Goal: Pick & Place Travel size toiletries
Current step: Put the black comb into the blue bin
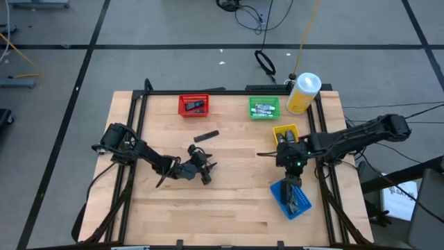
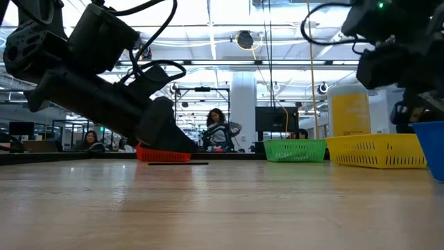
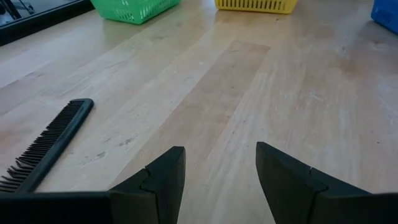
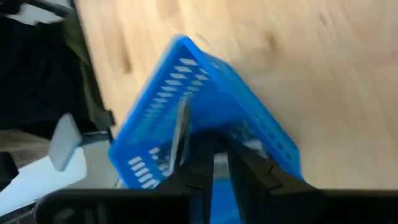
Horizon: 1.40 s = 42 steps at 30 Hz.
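Our left gripper [image 3: 219,177] sits low at mid-bench, jaws spread on nothing, black comb [image 3: 48,145] beside it. Our right gripper [image 4: 219,163] hangs above the blue bin [image 1: 291,197], jaws nearly together; toiletries [image 1: 296,198] lie inside.

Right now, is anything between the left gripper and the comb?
Nothing visible: only bare tabletop lies between the open left gripper and the comb beside it. The right gripper is away over the blue bin.

We see four bins [image 1: 193,105] across the table's [image 1: 229,208] upper and right frame, comb [image 1: 206,136] centre-left, bottle [image 1: 303,93] upper right.
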### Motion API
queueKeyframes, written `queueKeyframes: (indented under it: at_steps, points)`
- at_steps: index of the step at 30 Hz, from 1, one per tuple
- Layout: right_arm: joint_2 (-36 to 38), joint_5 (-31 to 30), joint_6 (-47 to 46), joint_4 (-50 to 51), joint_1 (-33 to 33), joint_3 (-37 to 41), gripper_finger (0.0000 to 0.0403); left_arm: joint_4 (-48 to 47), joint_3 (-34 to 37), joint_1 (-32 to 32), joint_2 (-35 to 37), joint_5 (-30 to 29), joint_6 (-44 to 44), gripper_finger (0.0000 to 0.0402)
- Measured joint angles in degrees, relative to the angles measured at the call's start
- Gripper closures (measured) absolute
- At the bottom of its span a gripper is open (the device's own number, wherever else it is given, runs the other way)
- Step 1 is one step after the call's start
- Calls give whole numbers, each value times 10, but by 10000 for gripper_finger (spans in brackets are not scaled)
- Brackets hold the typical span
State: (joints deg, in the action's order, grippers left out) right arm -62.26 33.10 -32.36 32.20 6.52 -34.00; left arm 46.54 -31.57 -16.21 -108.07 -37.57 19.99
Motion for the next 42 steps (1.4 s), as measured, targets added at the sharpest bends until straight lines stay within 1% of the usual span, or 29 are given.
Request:
queueKeyframes:
  at_steps: [3,5,9,12,14,17,20,22,23,27,31,33,35,37,42]
  points:
    - [7,5,-7,-40,0,0,351,0,0,5,0,0,1,206]
    - [8,14,-28,-70,0,0,346,0,0,6,0,0,1,206]
    - [9,16,-67,-76,0,-1,321,0,0,6,0,2,3,206]
    - [9,0,-80,-77,0,-1,282,0,0,6,0,3,3,206]
    - [9,-26,-78,-83,-1,-1,249,0,0,6,0,8,3,206]
    - [9,-76,-48,-106,-1,-1,198,0,0,6,0,13,3,206]
    - [3,-74,1,-147,-1,-1,161,0,0,6,0,13,3,206]
    - [-2,-65,20,-172,0,-1,151,0,0,6,0,14,4,206]
    - [-7,-51,24,-184,0,-1,149,0,0,6,0,15,4,206]
    - [-36,-30,38,-203,-1,3,163,0,0,6,0,15,5,206]
    - [-66,-27,75,-214,0,11,189,0,0,6,0,15,5,206]
    - [-70,-15,92,-225,-1,11,206,0,0,6,0,15,5,206]
    - [-70,-13,97,-241,0,11,231,0,0,6,0,15,3,206]
    - [-66,-2,98,-249,-1,10,265,0,0,6,0,15,1,206]
    - [-59,36,100,-244,0,10,372,0,0,6,0,15,2,206]
